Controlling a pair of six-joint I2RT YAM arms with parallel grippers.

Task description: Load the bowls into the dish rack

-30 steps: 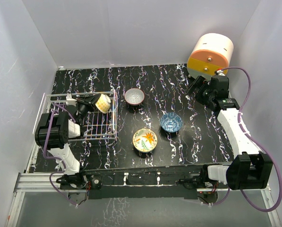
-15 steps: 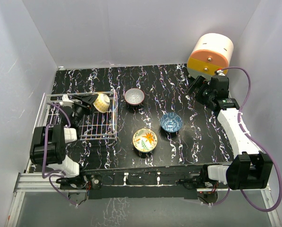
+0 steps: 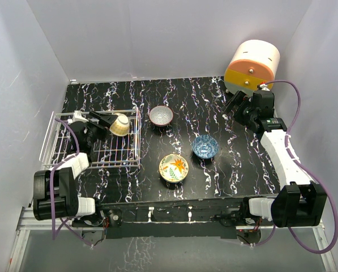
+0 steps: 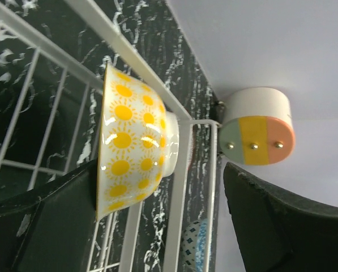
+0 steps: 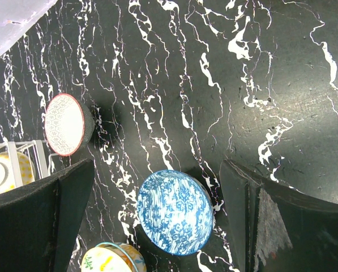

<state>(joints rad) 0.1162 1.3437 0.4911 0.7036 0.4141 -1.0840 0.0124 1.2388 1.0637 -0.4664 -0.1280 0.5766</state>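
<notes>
The dish rack stands on the left of the black marbled table. A cream-yellow bowl with sun dots lies tipped on its side in the rack's far right corner, against the wire. My left gripper is open around this bowl, with a wide gap on the right-hand side. The grey-white bowl, the blue-white bowl and the flowered bowl stand on the table. My right gripper hangs open over the back right of the table, holding nothing.
An orange-and-cream round drawer unit stands at the back right, close behind my right arm. The rack's raised wire sides surround my left gripper. Grey walls enclose the table on three sides.
My left gripper has opened and let go of the cream-yellow bowl, which now rests in the rack's corner. The left arm's elbow has drawn back toward the near edge. The right arm is unmoved.
</notes>
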